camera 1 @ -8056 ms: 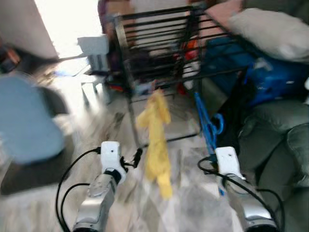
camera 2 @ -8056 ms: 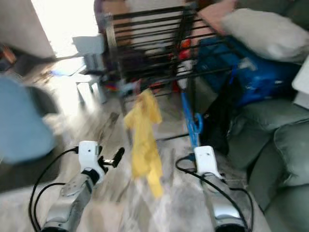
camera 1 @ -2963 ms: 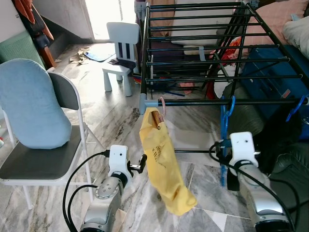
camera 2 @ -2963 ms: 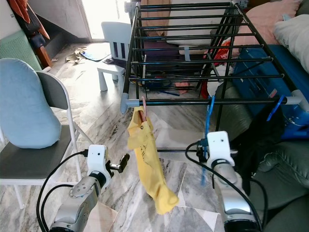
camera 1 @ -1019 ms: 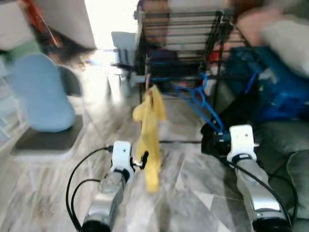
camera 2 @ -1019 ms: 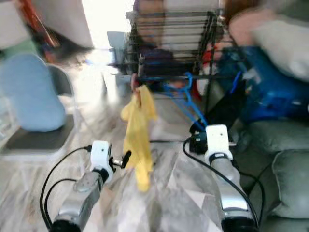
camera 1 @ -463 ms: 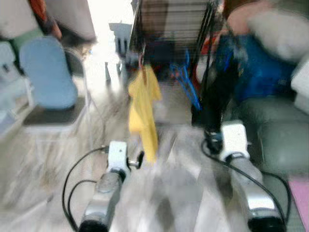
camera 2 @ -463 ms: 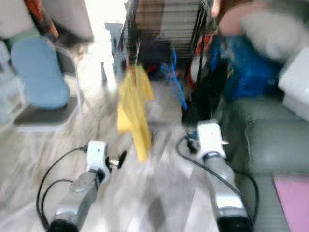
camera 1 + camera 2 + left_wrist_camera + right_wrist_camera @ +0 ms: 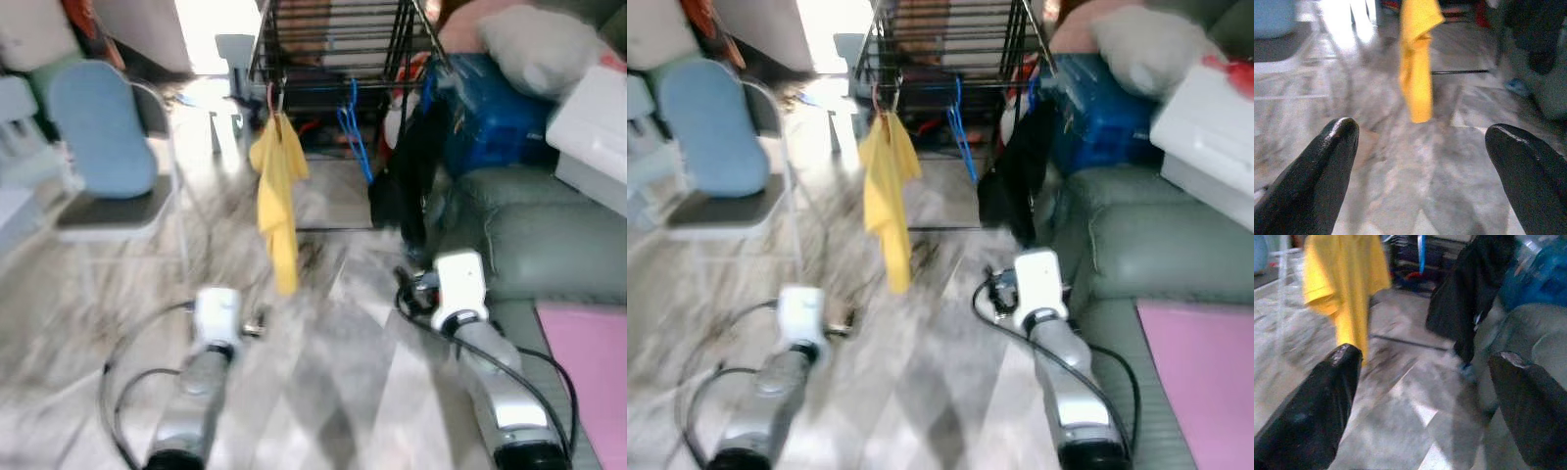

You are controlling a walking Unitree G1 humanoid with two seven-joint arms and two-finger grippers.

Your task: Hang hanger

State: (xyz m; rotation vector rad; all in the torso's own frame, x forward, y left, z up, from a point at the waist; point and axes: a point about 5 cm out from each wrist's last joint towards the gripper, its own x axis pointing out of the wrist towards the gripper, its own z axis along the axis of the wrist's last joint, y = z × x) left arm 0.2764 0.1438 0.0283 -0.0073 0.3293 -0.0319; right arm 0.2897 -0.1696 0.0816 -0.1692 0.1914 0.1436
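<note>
Hanger (image 9: 353, 129), blue, is hanging on the drying rack (image 9: 333, 39) beside the yellow shirt (image 9: 277, 186), so I'm judging the hanging done. I'm holding both arms low over the floor, left gripper (image 9: 1420, 147) and right gripper (image 9: 1425, 382) each spread wide, gripping nothing. Blur is hiding the hook's seating.

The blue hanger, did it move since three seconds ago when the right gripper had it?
Yes. The blue hanger now hangs from the drying rack beside the yellow shirt, and the right gripper is open, back from the rack.
</note>
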